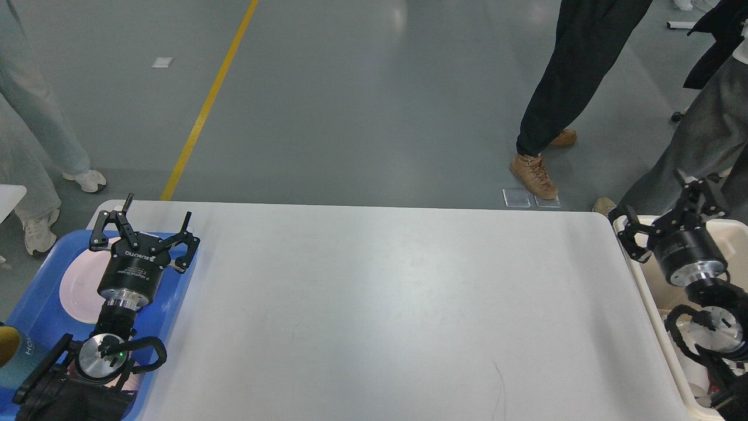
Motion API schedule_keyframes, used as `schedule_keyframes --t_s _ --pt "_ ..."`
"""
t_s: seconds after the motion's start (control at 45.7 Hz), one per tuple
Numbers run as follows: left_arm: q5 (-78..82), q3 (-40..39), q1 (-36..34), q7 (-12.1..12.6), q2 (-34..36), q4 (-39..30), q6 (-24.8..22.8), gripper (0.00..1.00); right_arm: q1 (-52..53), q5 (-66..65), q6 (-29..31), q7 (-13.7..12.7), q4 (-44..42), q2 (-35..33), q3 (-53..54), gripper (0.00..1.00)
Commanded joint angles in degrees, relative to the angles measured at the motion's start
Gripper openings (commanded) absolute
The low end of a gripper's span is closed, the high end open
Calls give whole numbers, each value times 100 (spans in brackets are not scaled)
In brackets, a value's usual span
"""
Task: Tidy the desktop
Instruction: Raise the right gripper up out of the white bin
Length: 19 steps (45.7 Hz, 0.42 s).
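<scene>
The desktop (385, 304) is a wide white tabletop filling the middle of the head view, with nothing lying on its bare surface. My left gripper (158, 208) hangs open over the blue tray's far right corner, nothing between its fingers. My right gripper (650, 196) is open and empty above the far left corner of the cream bin, beside the desktop's right edge.
A blue tray (35, 304) at the left edge holds a pale plate (76, 286) and a yellow-and-teal cup (9, 351). A cream bin (650, 292) stands at the right edge, its contents mostly hidden by my right arm. People's legs (561, 88) stand beyond the far edge.
</scene>
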Motion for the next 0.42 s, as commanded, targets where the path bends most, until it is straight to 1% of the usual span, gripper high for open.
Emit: schedule_keyframes --t_s 0.0,0.044,0.109,0.394 --pt "0 2 0 0 0 0 1 96 -169 0 104 203 17 310 -2 100" --pt "0 2 0 0 0 0 1 96 -187 0 104 282 8 336 -11 100" --pt "0 -7 0 0 0 0 1 96 -187 9 95 309 8 380 7 100" --pt "0 2 0 0 0 0 1 96 -205 18 51 318 8 468 24 100"
